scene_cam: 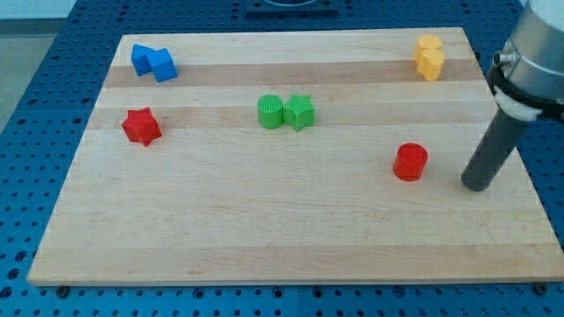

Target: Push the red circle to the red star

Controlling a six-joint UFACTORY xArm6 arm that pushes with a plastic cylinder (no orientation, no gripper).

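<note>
The red circle (410, 162) stands on the wooden board at the view's right, below the middle. The red star (141, 127) lies far off at the view's left edge of the board. My tip (476, 186) rests on the board just to the right of the red circle, a short gap apart from it and slightly lower in the view. The dark rod rises from the tip up and to the right to the arm's grey body.
A green circle (270, 112) and a green star (299, 112) touch each other at the board's centre top. Two blue blocks (154, 62) sit at the top left. Two yellow blocks (429, 57) sit at the top right. The wooden board (264, 229) lies on a blue perforated table.
</note>
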